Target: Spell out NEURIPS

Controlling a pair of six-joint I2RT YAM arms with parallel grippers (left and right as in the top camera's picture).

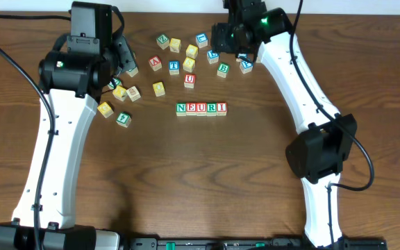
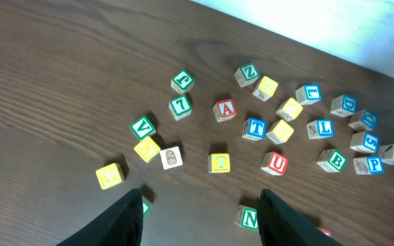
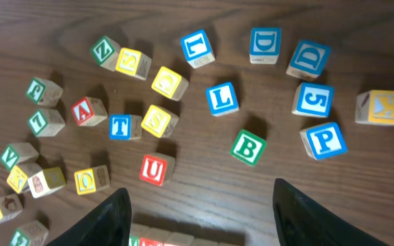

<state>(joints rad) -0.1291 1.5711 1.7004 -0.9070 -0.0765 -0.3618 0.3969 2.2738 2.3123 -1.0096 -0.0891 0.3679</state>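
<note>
NEURI row (image 1: 201, 107) stood mid-table; P and S outstanding. The right gripper (image 3: 200, 219) hung wide and empty near the far edge; blue P cube (image 3: 323, 140) lay loose there, probably the next pick, needing a straddling descent; left gripper (image 2: 200, 222) likewise wide

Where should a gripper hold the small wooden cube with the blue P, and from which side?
From above, pinch the blue P wooden cube by its left and right faces, as the right wrist view shows them. It lies flat, letter up, with room on those sides; the blue 5 cube crowds its far face.
</note>
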